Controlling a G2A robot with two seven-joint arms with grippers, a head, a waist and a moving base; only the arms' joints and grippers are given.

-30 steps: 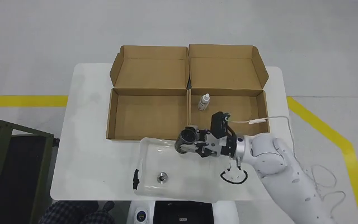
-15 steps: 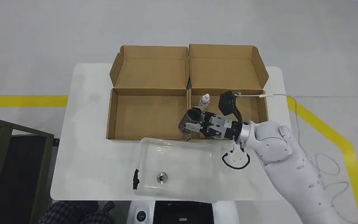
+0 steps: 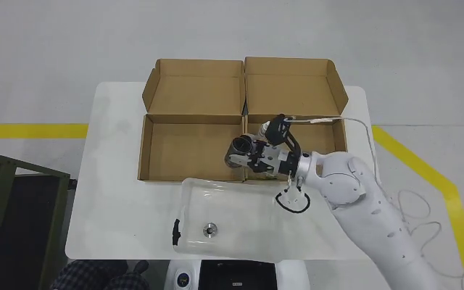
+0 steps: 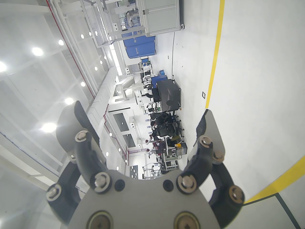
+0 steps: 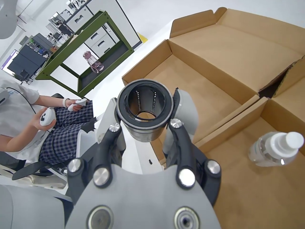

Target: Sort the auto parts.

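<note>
Fingers of the left gripper point(image 4: 143, 109) stand apart, nothing between them. A black clip point(image 3: 175, 232) sits at the clear tray's point(image 3: 190, 190) eight o'clock edge, a round metal piece point(image 3: 210, 230) inside the tray. Over the left box's point(image 3: 192, 148) three o'clock wall the right gripper point(image 5: 145, 110) clamps the bearing point(image 3: 238, 153), one finger on each flank of its barrel, bore open toward the wrist camera. A bottle point(image 5: 274, 148) sits in the right box point(image 5: 238, 191); a black cable loop hangs from the right wrist.
</note>
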